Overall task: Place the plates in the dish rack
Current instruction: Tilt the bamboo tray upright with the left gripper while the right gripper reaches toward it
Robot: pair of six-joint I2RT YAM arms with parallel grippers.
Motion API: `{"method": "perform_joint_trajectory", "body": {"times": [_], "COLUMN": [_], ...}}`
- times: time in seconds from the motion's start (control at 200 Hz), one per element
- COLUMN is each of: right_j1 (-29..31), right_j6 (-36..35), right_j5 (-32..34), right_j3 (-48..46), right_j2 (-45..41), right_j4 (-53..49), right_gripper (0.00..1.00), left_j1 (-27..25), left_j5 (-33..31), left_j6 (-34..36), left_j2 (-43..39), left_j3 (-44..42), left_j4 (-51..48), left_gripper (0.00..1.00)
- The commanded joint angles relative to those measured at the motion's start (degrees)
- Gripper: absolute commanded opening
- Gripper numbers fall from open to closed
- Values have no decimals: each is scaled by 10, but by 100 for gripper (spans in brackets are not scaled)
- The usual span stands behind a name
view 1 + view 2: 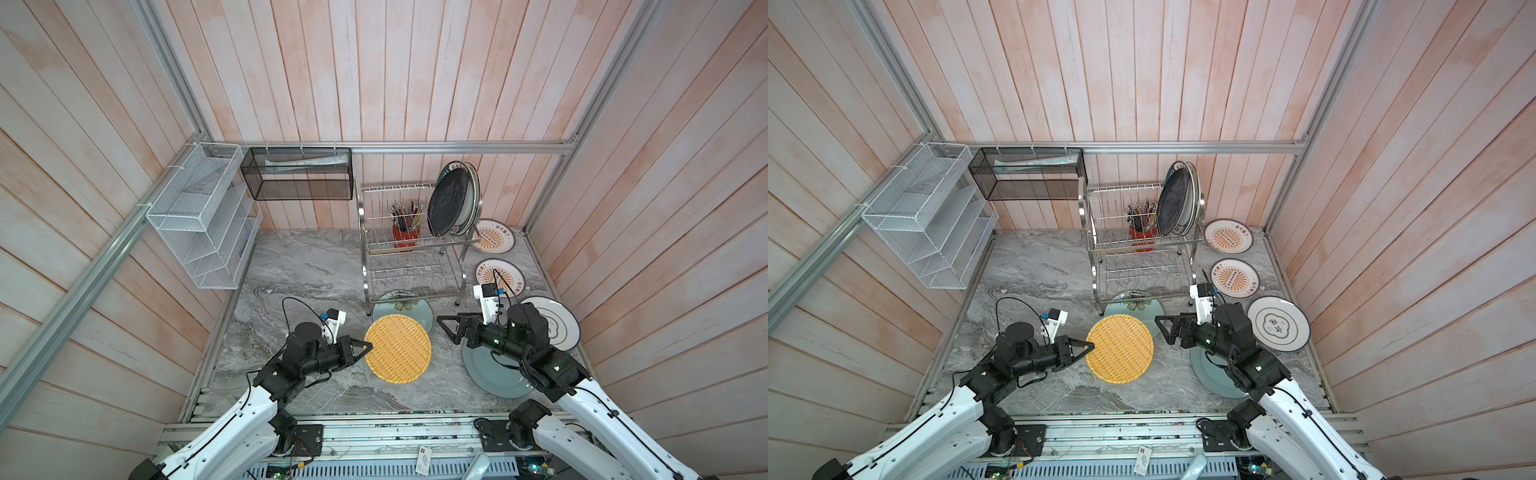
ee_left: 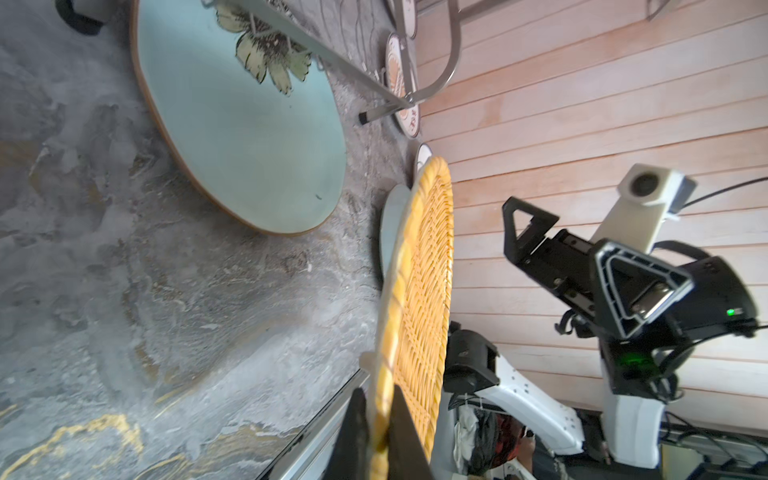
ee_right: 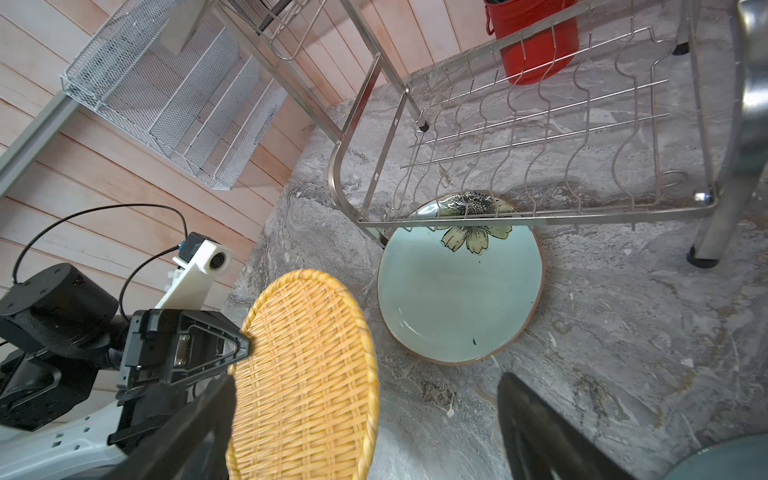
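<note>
My left gripper (image 1: 369, 345) (image 2: 380, 415) is shut on the left rim of the yellow woven plate (image 1: 398, 348) (image 3: 307, 374), which looks raised off the marble. Part of the mint flowered plate (image 1: 409, 309) (image 2: 241, 137) lies under the dish rack (image 1: 409, 249) (image 3: 540, 124). A glossy black plate (image 1: 451, 203) and others behind it stand in the rack's upper tier. Two sunburst plates (image 1: 492, 236) (image 1: 500, 277), an emblem plate (image 1: 552, 322) and a grey-blue plate (image 1: 492, 374) lie at the right. Just right of the yellow plate, my right gripper (image 1: 446, 330) (image 3: 365, 415) is open and empty.
A red utensil cup (image 1: 405, 237) full of utensils stands behind the rack. A white mesh organiser (image 1: 203, 220) and a black mesh basket (image 1: 297, 174) hang on the back left walls. Wooden walls close in the marble tabletop (image 1: 299, 270) on three sides.
</note>
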Motion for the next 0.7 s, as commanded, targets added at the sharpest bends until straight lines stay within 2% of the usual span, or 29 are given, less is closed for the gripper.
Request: {"method": "perform_joint_trajectory", "body": {"times": [0.0,0.245,0.385,0.51,0.695], "right_j1": [-3,-3,-2,8,75], "right_j6": [9,69,113,134,160], "right_j5": [2,-45,-61,-63,4], "right_j3": [36,27,-1,-21,-34], "right_j2": [-17,-42,-47,-28,15], "right_j4": [-7,29,79,124,196], "right_gripper": [98,95,92,91,88], "left_j1": [4,4,3,-19,-63], "left_j5": [-30,-119,-158,-189,-235], "left_j6": [-63,-178,-211,-230,-234], "left_j2": [-11,-8,4,24,53], "left_j3": [25,-4,-12,-14,-5], "left_j4": [90,246,295,333,360], "left_gripper": [0,0,0,0,0]}}
